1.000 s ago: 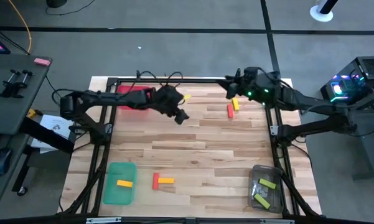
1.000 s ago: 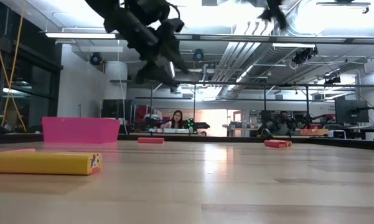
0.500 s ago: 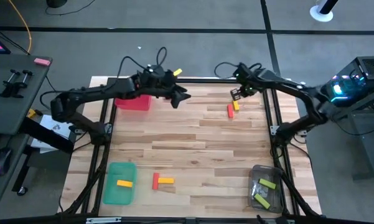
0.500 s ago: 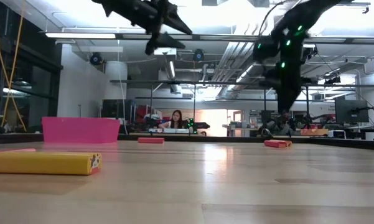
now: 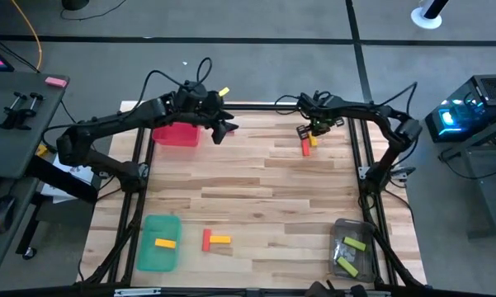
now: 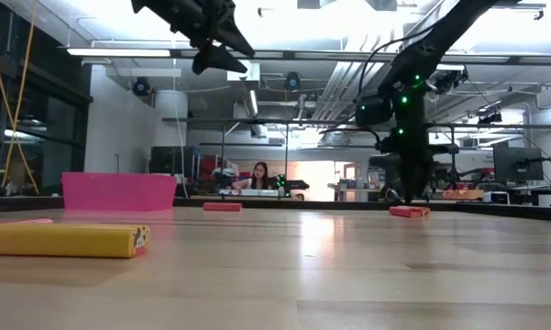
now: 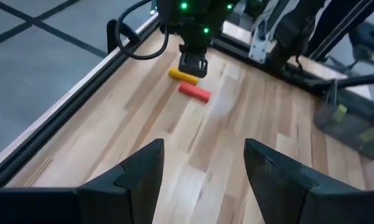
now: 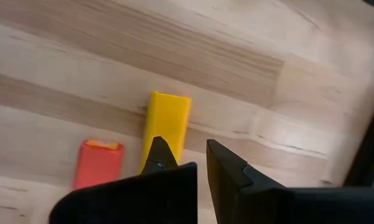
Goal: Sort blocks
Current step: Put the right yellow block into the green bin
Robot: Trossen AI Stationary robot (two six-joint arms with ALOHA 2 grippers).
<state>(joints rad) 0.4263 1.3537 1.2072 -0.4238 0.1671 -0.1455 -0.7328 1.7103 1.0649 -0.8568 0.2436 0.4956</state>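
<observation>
**Right gripper low over a yellow bar at the far edge**

From above, we start at the left, where a green tray (image 5: 159,242) with rounded corners sits at the near-left of the pale plank table (image 5: 256,198) and holds one yellow block (image 5: 165,242). At the far-left corner stands a glossy red tray (image 5: 177,134); in the low view its straight wall reads pink. The left gripper (image 5: 223,130) hangs in the air just beside that tray, its two dark, blunt fingers (image 7: 143,177) spread wide apart with nothing between them.

Toward the middle, near the front edge, a red block (image 5: 206,240) and a yellow block (image 5: 220,240) lie touching in a T.

Farther right, by the far rail, the right gripper (image 5: 307,132) is down close to the wood. Its fingers (image 8: 227,168) stand slightly parted and hold nothing; in the right wrist view one tip overlaps the end of a flat-faced yellow bar (image 8: 167,124). A red bar (image 8: 98,163) lies just beside it.

At the near-right corner a clear tray (image 5: 352,247) holds light green blocks (image 5: 354,244).
</observation>
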